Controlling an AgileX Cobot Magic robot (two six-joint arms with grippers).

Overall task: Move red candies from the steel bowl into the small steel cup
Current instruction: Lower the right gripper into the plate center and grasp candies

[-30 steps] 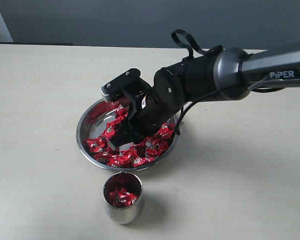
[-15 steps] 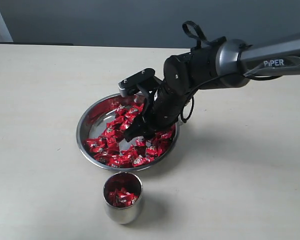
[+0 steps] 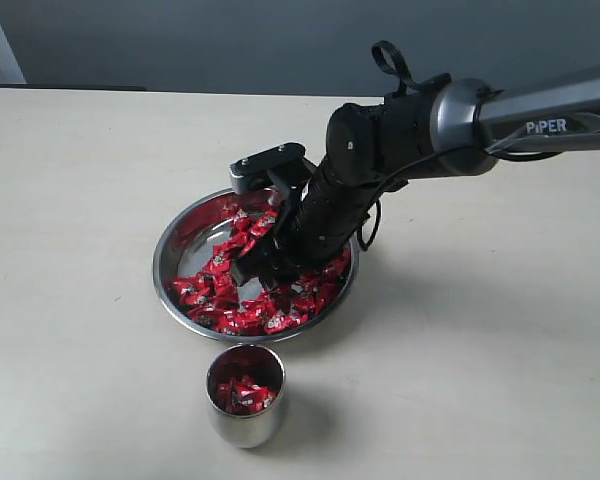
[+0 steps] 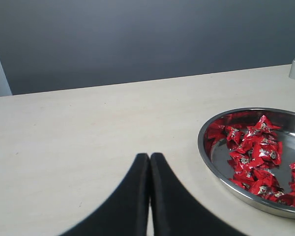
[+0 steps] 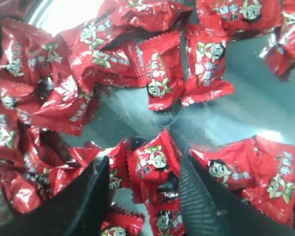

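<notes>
Right tool (image 5: 143, 162) dipped lower into the steel bowl (image 3: 158, 262) than before, jaws wide astride a red candy (image 5: 155, 172) lying lengthwise along its fingers (image 5: 88, 201).

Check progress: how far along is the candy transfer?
Done: a few red candies sit in the small steel cup. In hand: right gripper, fingers open, down in the steel bowl straddling one candy, nothing gripped yet. Left: most candies lie in the bowl.
</notes>
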